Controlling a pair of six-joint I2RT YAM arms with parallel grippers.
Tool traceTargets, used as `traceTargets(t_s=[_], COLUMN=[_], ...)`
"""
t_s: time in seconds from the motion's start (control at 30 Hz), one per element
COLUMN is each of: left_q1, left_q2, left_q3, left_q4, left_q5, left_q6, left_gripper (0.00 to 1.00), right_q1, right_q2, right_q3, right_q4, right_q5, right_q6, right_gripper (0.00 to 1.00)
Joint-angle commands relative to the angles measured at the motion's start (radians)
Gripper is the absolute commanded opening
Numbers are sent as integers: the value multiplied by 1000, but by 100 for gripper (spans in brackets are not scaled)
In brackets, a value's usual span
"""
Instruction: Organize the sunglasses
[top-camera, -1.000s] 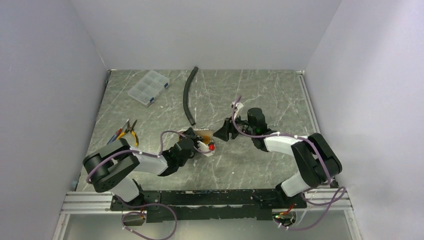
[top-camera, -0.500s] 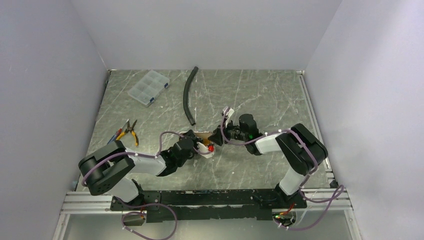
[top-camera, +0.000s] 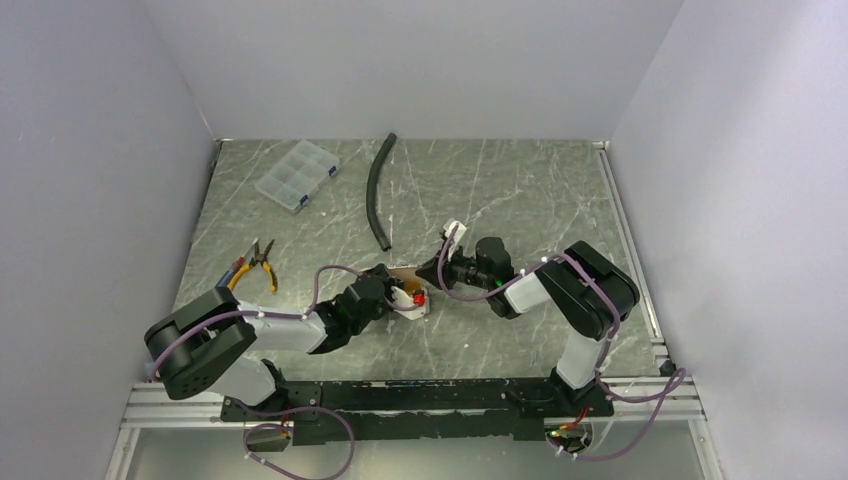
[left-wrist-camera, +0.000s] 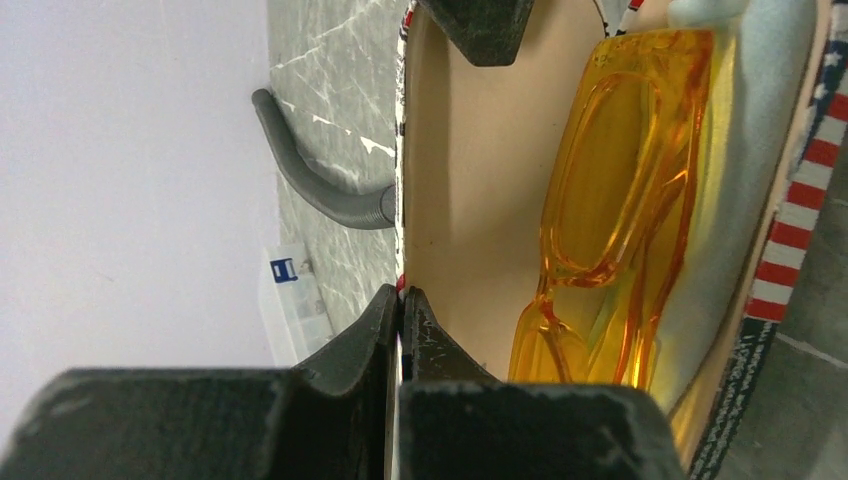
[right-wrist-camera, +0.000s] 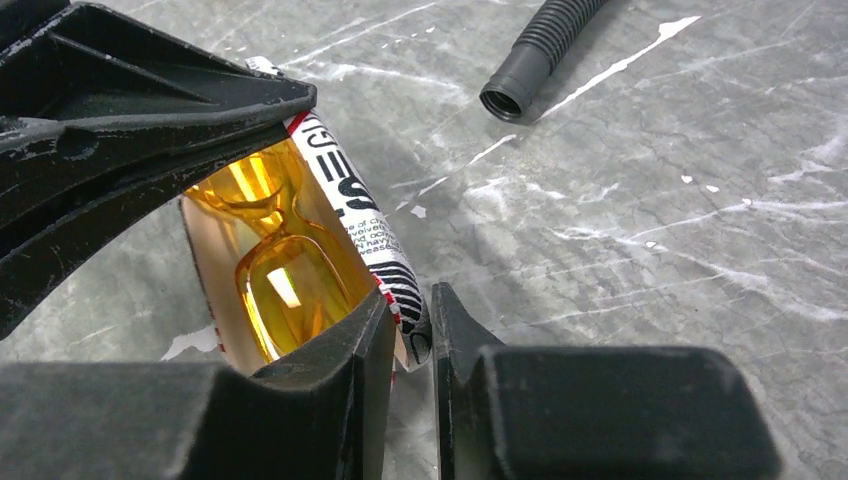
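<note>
Right end effector (right-wrist-camera: 412, 318) moved in, pinching pouch (right-wrist-camera: 352, 208), left end effector (left-wrist-camera: 400, 300) clamps it too (sunglasses (left-wrist-camera: 620, 170) inside), marbled table (top-camera: 520, 180), white walls (top-camera: 420, 60)

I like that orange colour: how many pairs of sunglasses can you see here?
1. The amber sunglasses lie inside the open pouch mid-table, which the left gripper and right gripper hold by its rim. Another pair could be hidden deeper inside.

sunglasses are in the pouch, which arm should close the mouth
Likely right: the right pincer straddles the pouch at its printed rim and could draw it shut. The left pincer is clamped on the opposite end of that rim, anchoring it, sunglasses inside.
</note>
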Motion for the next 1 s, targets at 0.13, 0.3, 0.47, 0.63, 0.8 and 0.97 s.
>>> traceTargets(t_s=[0.13,0.3,0.47,0.63,0.8,0.97], left_q1=[-5,-5,-3,66,222,423], left_q2=[-24,-73,-112,-259,-364,-324], left_q3=[66,92,103,192,306,354], left_q4=[-85,-198,-250,-522,-864,-1050], left_q5=[-14,-1,-3,151,497,700], left_q6=[-81,-149,-169,-294,-407,-439], left_gripper=[7,16,31,40,56,34], right_q1=[40,84,113,130,152,192], right_q2=[-14,-22,-28,-59,-95,-75], right_q3=[-53,-113,-142,-165,-202,-213], right_q4=[138,256,306,325,382,455], right_q5=[134,223,325,401,501,590], right_q6=[-73,-132,-200,-250,-303,-395], right_gripper=[11,4,0,0,0,0])
